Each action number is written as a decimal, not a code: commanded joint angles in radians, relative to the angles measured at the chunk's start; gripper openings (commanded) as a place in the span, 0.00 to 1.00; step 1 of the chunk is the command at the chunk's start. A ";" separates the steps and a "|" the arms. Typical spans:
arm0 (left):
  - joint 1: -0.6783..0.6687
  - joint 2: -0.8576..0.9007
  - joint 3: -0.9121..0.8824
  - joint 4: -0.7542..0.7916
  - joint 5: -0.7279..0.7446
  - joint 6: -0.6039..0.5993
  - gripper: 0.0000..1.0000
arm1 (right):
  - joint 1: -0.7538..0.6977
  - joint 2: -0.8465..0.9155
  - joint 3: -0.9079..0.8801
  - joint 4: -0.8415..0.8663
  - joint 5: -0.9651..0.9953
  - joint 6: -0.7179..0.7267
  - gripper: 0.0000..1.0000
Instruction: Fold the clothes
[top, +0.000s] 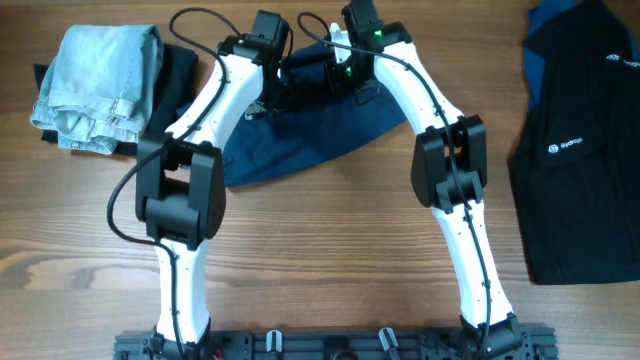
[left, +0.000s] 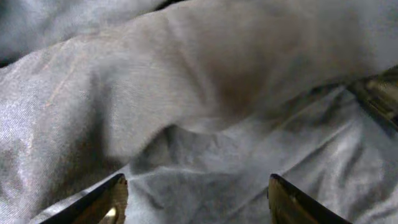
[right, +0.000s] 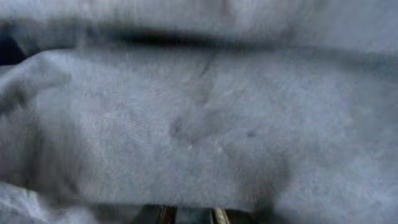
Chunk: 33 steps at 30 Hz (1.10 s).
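The dark navy-blue garment (top: 300, 135) lies bunched at the far middle of the table, under both arms. My left gripper (top: 283, 82) hovers low over its far left part. In the left wrist view its fingers (left: 196, 199) are wide apart, with wrinkled cloth (left: 205, 93) below and between them. My right gripper (top: 345, 78) is at the garment's far edge. In the right wrist view its fingertips (right: 189, 214) are close together at the bottom edge, and a sheet of the cloth (right: 199, 124) hangs over them and fills the view.
A pale blue denim piece (top: 95, 85) lies folded at the far left on a dark cloth. A black garment with small white logos (top: 575, 160) lies along the right edge. Bare wooden table (top: 320, 250) runs along the front.
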 joint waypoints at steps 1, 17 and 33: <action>0.016 0.011 0.012 0.006 -0.029 -0.055 0.69 | -0.005 0.030 0.004 0.108 -0.005 0.072 0.19; 0.014 0.011 0.012 0.002 -0.033 -0.053 0.69 | -0.023 0.072 0.003 0.595 0.127 0.136 0.35; 0.016 0.011 0.012 0.032 -0.041 -0.048 0.71 | -0.238 -0.216 0.003 0.038 0.054 0.032 0.99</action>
